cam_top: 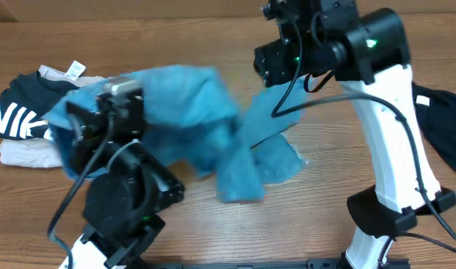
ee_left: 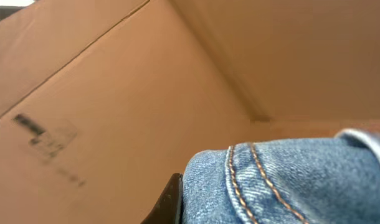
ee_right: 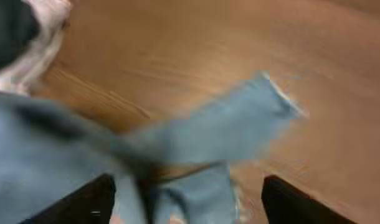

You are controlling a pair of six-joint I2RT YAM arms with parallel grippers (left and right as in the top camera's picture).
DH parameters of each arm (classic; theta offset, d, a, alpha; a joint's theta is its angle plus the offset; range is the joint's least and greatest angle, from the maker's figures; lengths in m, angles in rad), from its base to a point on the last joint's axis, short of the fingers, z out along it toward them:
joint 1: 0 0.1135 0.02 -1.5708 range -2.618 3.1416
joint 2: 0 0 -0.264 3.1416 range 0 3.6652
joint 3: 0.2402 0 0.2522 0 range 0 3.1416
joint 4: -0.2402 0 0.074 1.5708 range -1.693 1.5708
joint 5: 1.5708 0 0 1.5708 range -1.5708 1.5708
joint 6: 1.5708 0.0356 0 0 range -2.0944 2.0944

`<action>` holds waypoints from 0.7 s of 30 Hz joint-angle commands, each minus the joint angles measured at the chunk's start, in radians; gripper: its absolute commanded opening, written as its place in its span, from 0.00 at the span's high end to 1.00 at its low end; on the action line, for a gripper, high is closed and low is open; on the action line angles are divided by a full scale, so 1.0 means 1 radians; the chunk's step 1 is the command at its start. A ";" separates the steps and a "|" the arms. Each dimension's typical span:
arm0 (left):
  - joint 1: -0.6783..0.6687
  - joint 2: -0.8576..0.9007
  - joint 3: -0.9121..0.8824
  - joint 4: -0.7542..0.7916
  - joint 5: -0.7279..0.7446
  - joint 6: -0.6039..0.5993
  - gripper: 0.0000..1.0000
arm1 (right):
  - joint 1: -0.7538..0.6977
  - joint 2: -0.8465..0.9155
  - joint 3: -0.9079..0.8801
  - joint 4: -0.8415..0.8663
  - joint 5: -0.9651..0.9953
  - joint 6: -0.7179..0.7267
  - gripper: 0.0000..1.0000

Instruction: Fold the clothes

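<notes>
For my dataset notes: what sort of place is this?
Probably a robotics lab bench: two robot arms at a wooden table, a cardboard wall close by, and jeans being handled.

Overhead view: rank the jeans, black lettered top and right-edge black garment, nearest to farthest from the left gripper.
1. jeans, bunched right at the left gripper.
2. black lettered top, off to the left side.
3. black garment, at the far right edge.

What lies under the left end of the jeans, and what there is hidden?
A black top with white lettering and a pale garment poke out there. The jeans and the left arm cover their right sides, so how far they reach cannot be seen.
</notes>
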 commanded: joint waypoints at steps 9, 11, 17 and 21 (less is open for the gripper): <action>0.170 -0.008 0.027 0.195 0.007 0.080 0.94 | -0.002 0.050 -0.365 0.058 -0.121 -0.091 0.27; 0.193 -0.005 0.046 0.206 0.007 0.079 0.93 | 0.000 0.050 -0.399 0.066 -0.196 -0.142 0.27; 0.404 0.042 0.106 0.314 0.008 0.079 0.94 | 0.049 0.050 -0.409 0.066 -0.262 -0.190 0.27; 0.602 0.137 0.206 0.317 0.013 0.143 0.94 | 0.161 0.050 -0.410 0.080 -0.262 -0.232 0.27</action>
